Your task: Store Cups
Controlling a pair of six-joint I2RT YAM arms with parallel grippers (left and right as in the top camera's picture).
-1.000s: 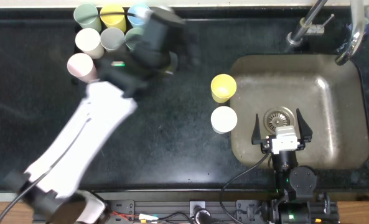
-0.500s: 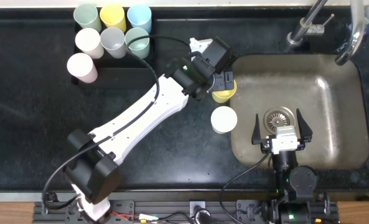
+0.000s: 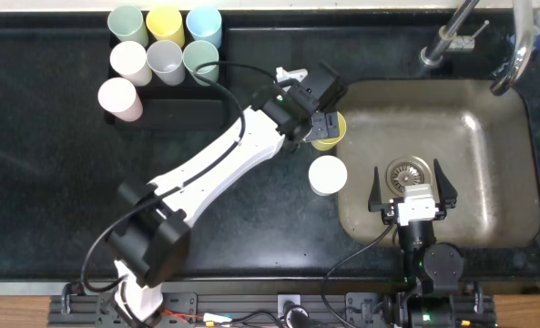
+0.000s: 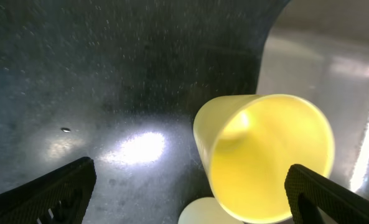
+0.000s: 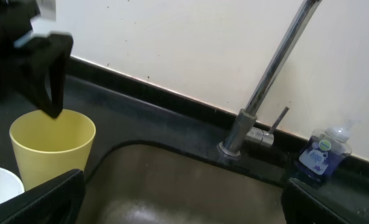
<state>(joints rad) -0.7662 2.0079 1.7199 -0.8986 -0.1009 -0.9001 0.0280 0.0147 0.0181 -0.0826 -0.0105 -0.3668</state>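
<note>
Hovering over the yellow cup [image 3: 330, 139], left claw [image 3: 324, 117] gapes; it and white cup [image 3: 327, 175] remain, seven cups [image 3: 165, 58] parked at ten o'clock.

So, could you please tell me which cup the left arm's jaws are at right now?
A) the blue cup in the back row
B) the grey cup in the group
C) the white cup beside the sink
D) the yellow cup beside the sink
D: the left wrist view shows the yellow cup just ahead, between the left arm's jaws, which stand open, at the edge of the sink.
</note>
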